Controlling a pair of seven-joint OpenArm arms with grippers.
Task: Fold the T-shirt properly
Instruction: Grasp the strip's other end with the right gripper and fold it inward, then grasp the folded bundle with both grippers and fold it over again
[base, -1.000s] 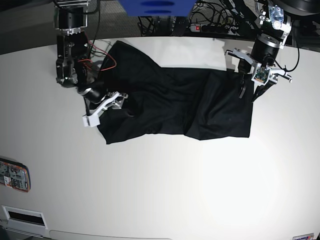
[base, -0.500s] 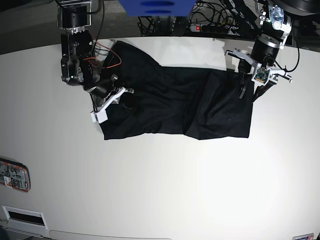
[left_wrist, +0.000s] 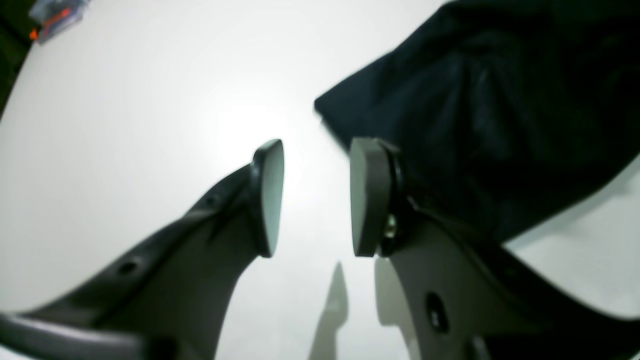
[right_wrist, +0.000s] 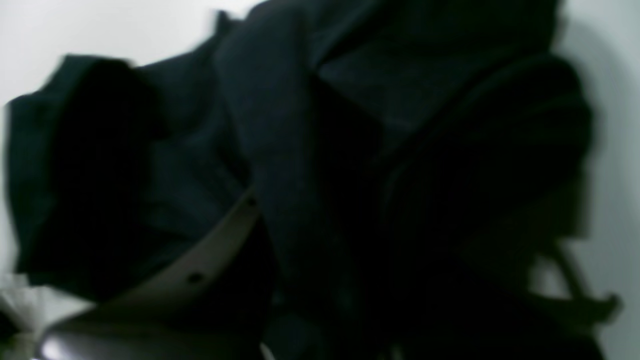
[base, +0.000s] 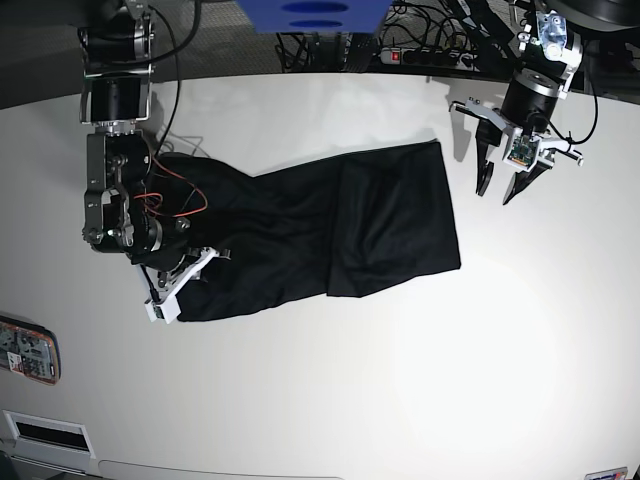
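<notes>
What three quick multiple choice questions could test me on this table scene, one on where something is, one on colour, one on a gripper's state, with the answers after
1. Where does the left gripper hang?
A. Over bare table beside the T-shirt's edge
B. Buried in the cloth
C. Over the power strip

2. What colour is the T-shirt?
A. White
B. Black
C. Red

3. What is the right gripper doing?
A. Open above bare table
B. Shut on the T-shirt
C. Resting on the phone

Answers:
1 A, the left wrist view shows white table between the parted fingers, cloth off to one side.
2 B, the cloth is plain black in every view.
3 B, the base view shows it at the shirt's end, and its wrist view is full of bunched cloth.
</notes>
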